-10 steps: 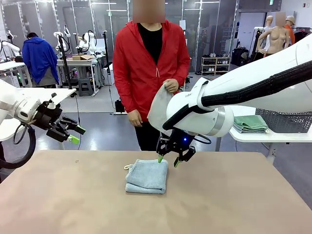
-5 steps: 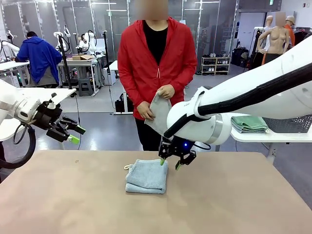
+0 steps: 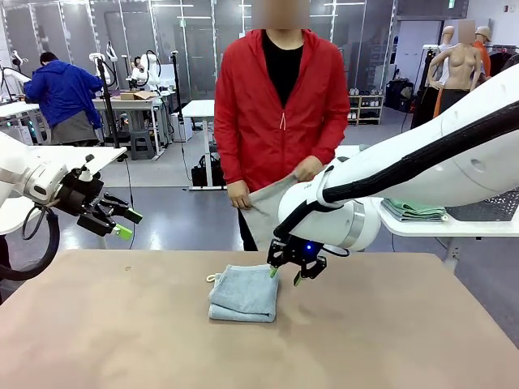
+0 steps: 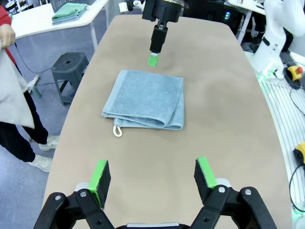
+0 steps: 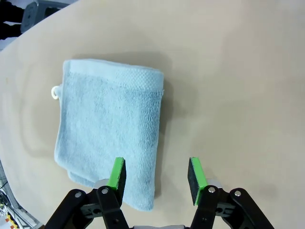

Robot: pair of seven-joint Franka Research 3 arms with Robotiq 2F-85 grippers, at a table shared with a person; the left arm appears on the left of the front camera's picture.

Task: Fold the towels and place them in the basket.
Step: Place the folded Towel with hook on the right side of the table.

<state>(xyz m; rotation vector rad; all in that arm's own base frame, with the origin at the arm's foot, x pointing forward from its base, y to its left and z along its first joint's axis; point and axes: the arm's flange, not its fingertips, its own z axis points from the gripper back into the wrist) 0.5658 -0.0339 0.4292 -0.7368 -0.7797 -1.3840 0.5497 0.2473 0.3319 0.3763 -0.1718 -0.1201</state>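
Front view puts the right tool [image 3: 285,276] just above the far right corner of the folded blue towel [image 3: 244,293], which lies near the middle of the surface [image 3: 389,324], its loop to the left. The jaws stand part-way spread and hold nothing. In the right wrist view one pad [image 5: 117,174] hangs over the towel's edge and the other over bare surface. The left tool [image 3: 128,224] hovers off to the left, spread wide and empty. Across from us a person holds the cream towel [image 3: 263,212] in both hands, off the surface.

We judge the main risk to be a shallow pinch. Straddling the edge like this, the jaws may catch only the top layer, and the fold would open on the lift. Coming down too hard could drag and rumple the cloth. The person's hands are close behind the right arm, so a lift toward them could snag the cream towel.
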